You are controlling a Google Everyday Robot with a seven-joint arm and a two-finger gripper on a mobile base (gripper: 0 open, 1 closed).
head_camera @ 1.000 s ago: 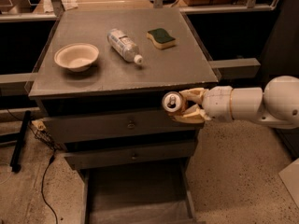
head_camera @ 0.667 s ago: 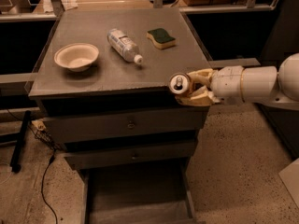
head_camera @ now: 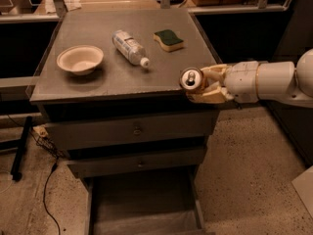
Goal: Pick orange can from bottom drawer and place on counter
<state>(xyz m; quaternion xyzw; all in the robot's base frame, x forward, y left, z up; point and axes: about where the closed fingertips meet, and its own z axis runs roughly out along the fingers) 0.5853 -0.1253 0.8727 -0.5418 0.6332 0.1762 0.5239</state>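
Cream-coloured fingers [head_camera: 211, 96] of the gripper [head_camera: 196, 84] are closed around the orange can [head_camera: 190, 78], one finger above it and one below, so the can is clamped between them. It is held tilted with its silver top and pull tab turned toward the camera; little of its side shows. The gripper reaches in from the right on a thick white arm [head_camera: 274, 80] and holds the can in the air at the front right corner of the counter [head_camera: 107, 80], about level with the counter's edge; whether the can touches that edge cannot be told. Further back on the grey counter, a green and yellow sponge [head_camera: 168, 39] lies near the rear right. A clear water bottle [head_camera: 129, 47] with a white cap lies on its side near the middle. A pale shallow bowl [head_camera: 79, 59] sits upright to the left. Below the counter are two shut upper drawers [head_camera: 132, 131], each with a small round knob. Beneath them the bottom drawer [head_camera: 142, 204] is pulled out toward the camera, showing a flat grey floor with nothing visible on it. A dark cable [head_camera: 48, 195] trails across the speckled floor [head_camera: 244, 170] left of the cabinet.
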